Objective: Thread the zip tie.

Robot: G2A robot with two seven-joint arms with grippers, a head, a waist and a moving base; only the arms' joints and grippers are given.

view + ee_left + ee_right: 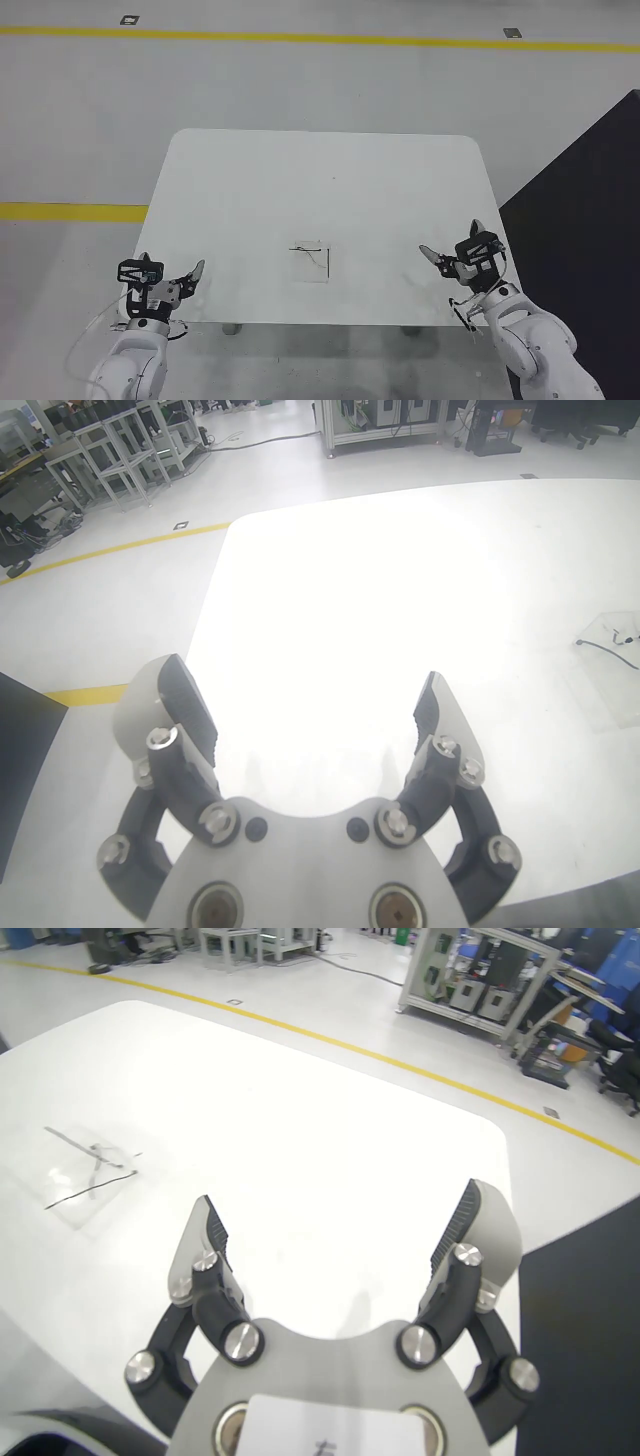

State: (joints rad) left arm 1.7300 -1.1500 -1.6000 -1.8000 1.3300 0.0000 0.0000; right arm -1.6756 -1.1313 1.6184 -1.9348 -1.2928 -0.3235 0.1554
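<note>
The zip tie [318,252], a thin, dark, flexible strap, lay on a clear glossy square sheet [305,272] at 6 o'clock from the centre of the smooth white table [320,170], near its front edge. The left gripper [302,670] hung released at 9 o'clock from the tie. The right gripper [337,1193] was likewise released at 3 o'clock. Both were well apart from the tie, their ribbed dark pads facing inward. To begin well, one claw should probably pinch the strap low near its head and the other take the tail, since so flat a strip could skid on the sheet.
</note>
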